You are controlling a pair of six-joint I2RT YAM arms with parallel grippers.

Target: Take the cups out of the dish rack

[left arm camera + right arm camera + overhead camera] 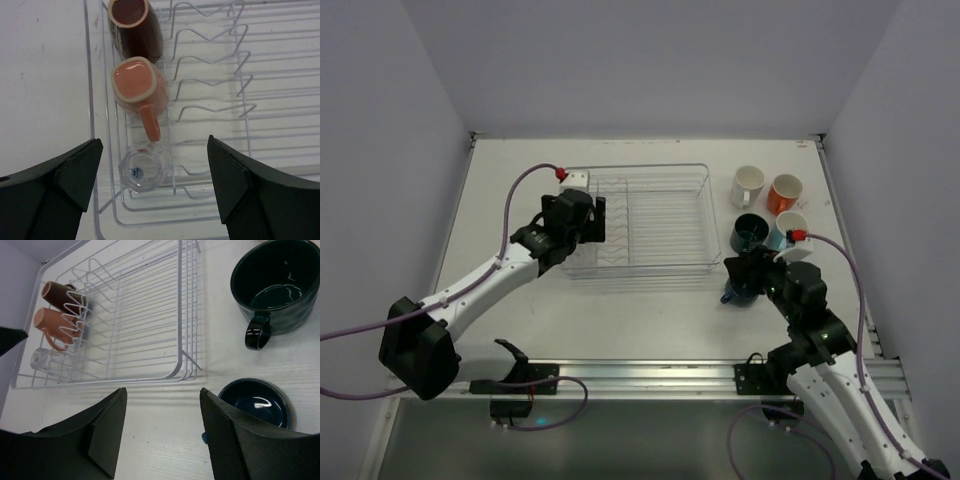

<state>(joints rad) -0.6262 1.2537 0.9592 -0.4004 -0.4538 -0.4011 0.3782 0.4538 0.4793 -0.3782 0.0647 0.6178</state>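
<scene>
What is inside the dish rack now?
At the left end of the dish rack: a brown cup, a pinkish mug, a clear glass. From the top view, the left arm covers them.

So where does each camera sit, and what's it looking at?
Top external: above, behind the arms, looking down at the dish rack; both arms show.
Left wrist: over the rack's end, facing down on three cups; left gripper shows.
Right wrist: low, facing across the navy mug toward the rack; right gripper shows.
Both wrist views share those cups.

the white table [620, 325] carries the dish rack [640, 222] and, right of it, five mugs [747, 185].
</scene>
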